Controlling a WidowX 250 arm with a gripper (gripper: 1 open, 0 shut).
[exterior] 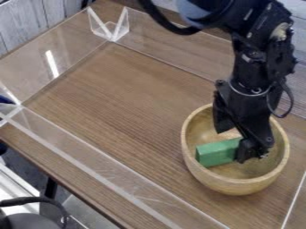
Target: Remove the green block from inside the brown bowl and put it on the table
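Keep the open pincer (239, 143) low in the bowl (248, 185) — straddle the block (216, 152) squarely, then squeeze before lifting.

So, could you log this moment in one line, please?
gripper: open, over bowl | green block: inside brown bowl | removal: not done
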